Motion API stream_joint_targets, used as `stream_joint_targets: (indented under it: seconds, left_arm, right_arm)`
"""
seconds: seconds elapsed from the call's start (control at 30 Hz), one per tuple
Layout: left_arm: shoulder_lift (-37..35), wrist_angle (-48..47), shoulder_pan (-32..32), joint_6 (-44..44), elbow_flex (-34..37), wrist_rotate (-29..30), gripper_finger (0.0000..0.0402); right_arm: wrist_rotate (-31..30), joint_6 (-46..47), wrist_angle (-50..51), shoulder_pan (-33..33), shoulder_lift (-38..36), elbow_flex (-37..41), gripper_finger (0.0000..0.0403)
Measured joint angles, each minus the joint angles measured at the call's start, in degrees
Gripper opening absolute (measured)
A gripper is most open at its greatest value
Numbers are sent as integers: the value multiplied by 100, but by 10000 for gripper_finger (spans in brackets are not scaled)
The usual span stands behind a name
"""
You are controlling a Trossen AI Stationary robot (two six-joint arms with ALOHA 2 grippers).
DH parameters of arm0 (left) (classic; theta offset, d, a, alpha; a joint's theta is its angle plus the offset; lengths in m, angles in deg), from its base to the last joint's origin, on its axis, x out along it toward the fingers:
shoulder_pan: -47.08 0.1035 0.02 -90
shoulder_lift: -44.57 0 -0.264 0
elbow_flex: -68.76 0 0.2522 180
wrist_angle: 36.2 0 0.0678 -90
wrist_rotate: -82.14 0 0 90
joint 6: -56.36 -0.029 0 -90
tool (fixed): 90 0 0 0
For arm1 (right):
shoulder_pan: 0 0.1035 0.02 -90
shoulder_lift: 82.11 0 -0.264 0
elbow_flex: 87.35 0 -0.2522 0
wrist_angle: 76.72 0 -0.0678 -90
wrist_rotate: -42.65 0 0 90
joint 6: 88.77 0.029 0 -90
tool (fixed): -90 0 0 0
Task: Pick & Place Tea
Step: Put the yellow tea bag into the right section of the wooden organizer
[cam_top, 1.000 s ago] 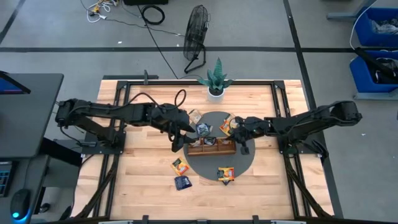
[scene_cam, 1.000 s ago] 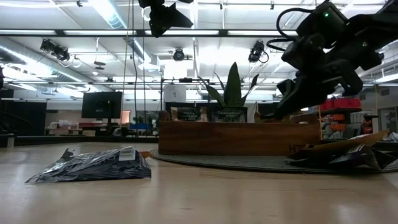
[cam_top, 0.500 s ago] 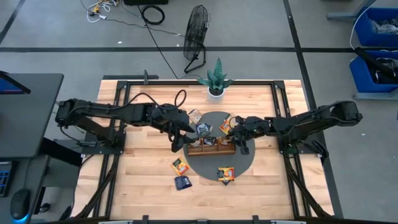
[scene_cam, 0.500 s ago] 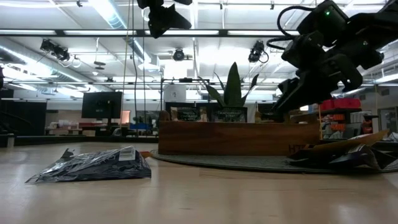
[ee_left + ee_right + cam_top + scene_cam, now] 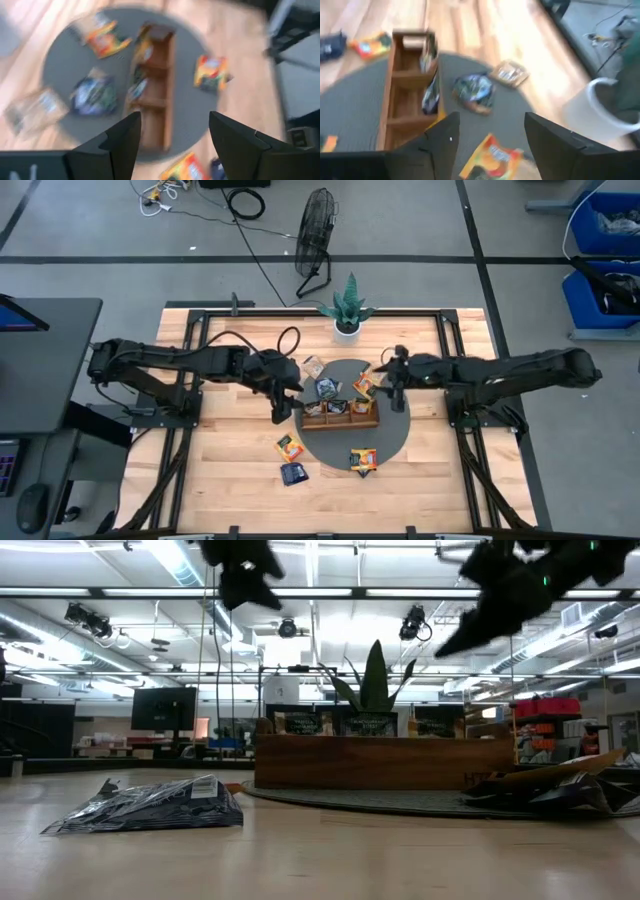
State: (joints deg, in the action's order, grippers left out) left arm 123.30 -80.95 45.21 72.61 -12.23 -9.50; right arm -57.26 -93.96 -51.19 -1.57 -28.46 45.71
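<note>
- Tea sachets lie scattered: some on the grey mat (image 5: 395, 435) around the wooden tray (image 5: 340, 417), a few standing in its compartments, two on bare table (image 5: 230, 470).
- Left gripper (image 5: 172, 132) hangs spread and empty above the tray's left end, likely choosing a sachet.
- Right gripper (image 5: 487, 132), also spread, holds nothing.

Lab: monitors (image 5: 163, 706), ceiling strip lights (image 5: 180, 558)

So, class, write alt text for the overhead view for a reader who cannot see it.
Two dark arms reach from either side over a wooden tray on a round grey mat; left gripper and right gripper are both open and empty. Tea sachets lie scattered around.
</note>
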Motion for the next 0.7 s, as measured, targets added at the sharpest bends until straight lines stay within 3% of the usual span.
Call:
stream_joint_targets:
  seconds: [0.27, 0.5, 0.7]
  left_arm:
    - [-426, -395, -213, 483, 193, 644, 212]
    - [-644, -284, -1018, 1123, 1134, 1013, 190]
    - [-638, 761, -1597, 987, 2175, 1091, 213]
  right_arm:
    - [-17, 779, 1266, 18, -175, -1116, 212]
    - [-13, 1079, 1524, 190, -139, -1219, 205]
    - [-12, 1234, 1507, 261, -74, -1201, 205]
